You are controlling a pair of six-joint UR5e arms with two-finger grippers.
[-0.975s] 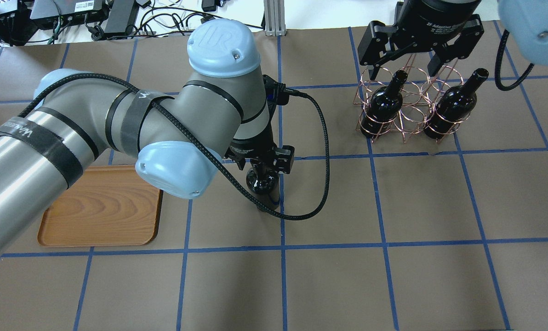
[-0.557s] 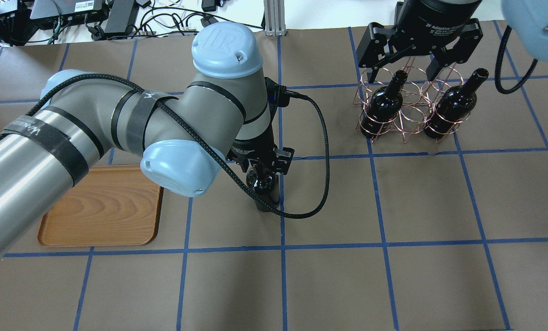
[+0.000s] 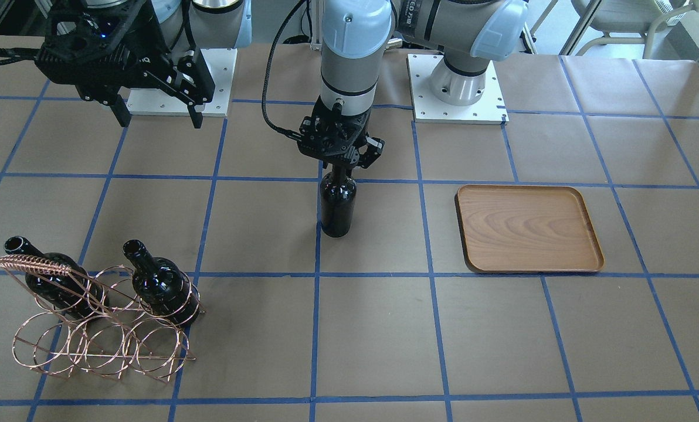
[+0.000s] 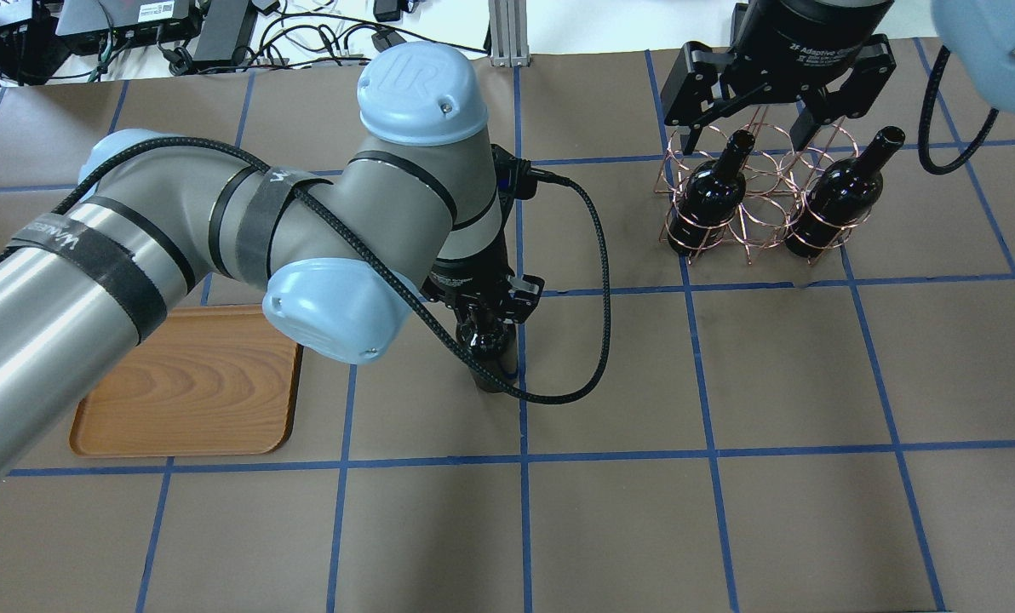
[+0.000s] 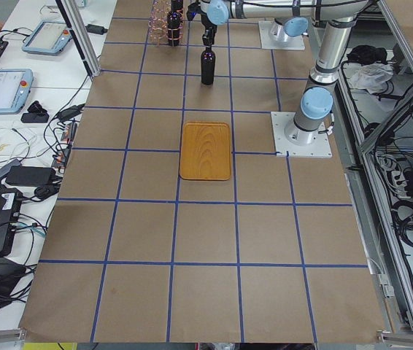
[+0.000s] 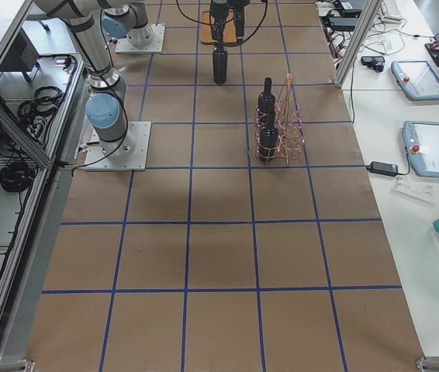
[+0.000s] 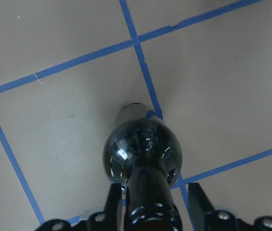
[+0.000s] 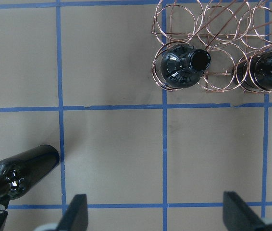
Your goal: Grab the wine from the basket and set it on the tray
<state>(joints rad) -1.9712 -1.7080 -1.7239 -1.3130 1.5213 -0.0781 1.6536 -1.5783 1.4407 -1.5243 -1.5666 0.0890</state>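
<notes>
Copper wire forms the basket (image 3: 33, 265), nearest the camera at the lower left of the front-facing view. It rests on the brown paper-covered table (image 3: 384, 340), which is marked with a blue tape grid. Two dark bottles (image 3: 165, 287) sit in its rings, necks tilted toward the upper left of the frame.

Farther back, at the frame centre, the wine (image 3: 337, 205) stands upright on the table. Its base rests on a vertical blue tape line, well apart from the basket. The tray (image 3: 528, 228) lies flat to the right of the wine, at about the same depth and not touching it.

Directly above the wine, the left gripper (image 3: 340, 164) points straight down over the bottle neck. In the left wrist view its fingers (image 7: 113, 202) stand one on each side of the neck. They are close but apart, and a thin strip of table shows between one finger and the glass.

At the upper left of the frame, the right gripper (image 3: 159, 121) hangs above the table. Its fingers are spread wide with nothing between them.
</notes>
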